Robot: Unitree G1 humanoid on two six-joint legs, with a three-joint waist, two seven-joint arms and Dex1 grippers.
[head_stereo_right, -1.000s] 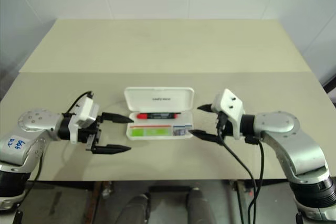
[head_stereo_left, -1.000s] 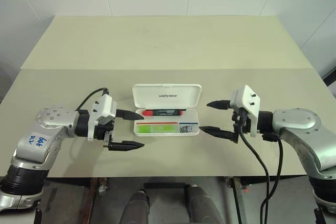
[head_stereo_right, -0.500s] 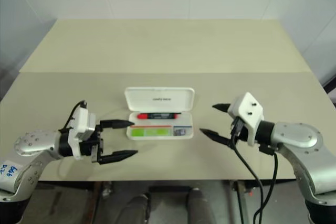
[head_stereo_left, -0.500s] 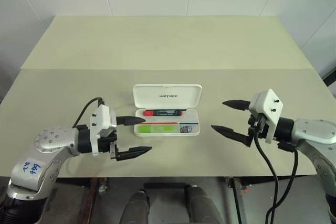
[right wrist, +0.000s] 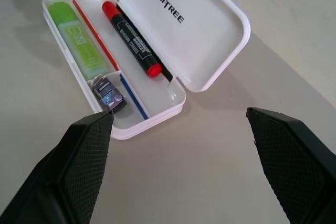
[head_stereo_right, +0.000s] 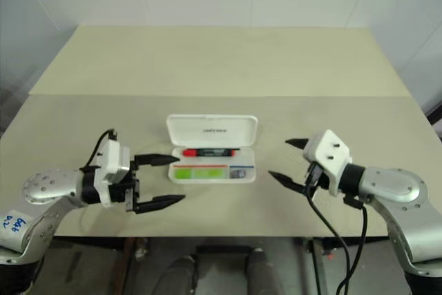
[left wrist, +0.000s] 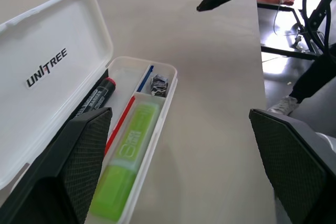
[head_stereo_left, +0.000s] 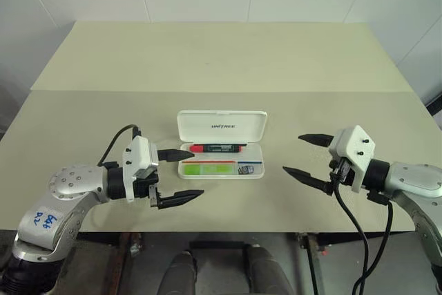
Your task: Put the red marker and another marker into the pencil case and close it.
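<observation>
- The pencil case (head_stereo_left: pixel 222 144) is lying open near the middle of the table (head_stereo_left: pixel 221 60), its long axis running across the robot's front, from its left to its right.
- Its lid (head_stereo_left: pixel 222 126) is standing up along the far edge on the hinge, leaning away from the robot, so the tray is facing upward toward both arms.
- The red marker (right wrist: pixel 131 38) is resting in the tray's back channel, just beside the hinge, lying along the case's length.
- The green highlighter (right wrist: pixel 77 34) is sitting in the front compartment, parallel to the red marker, with the thin red stripe between them; a small dark lump (right wrist: pixel 108 95) is lying in the small end compartment.
- Both markers look to be in already, so the remaining step is probably folding the lid forward and down toward the robot.
- The left end effector (head_stereo_left: pixel 181 175) is hovering just beside the case's left end, fingers spread wide and holding nothing, its upper fingertip nearly level with the lid's left edge.
- The right end effector (head_stereo_left: pixel 302 154) is standing farther off from the case's right end, also spread wide and empty, pointing inward.
- The left arm is therefore the nearer one, and the lid's back face is lying beyond and slightly right of its fingertips.
</observation>
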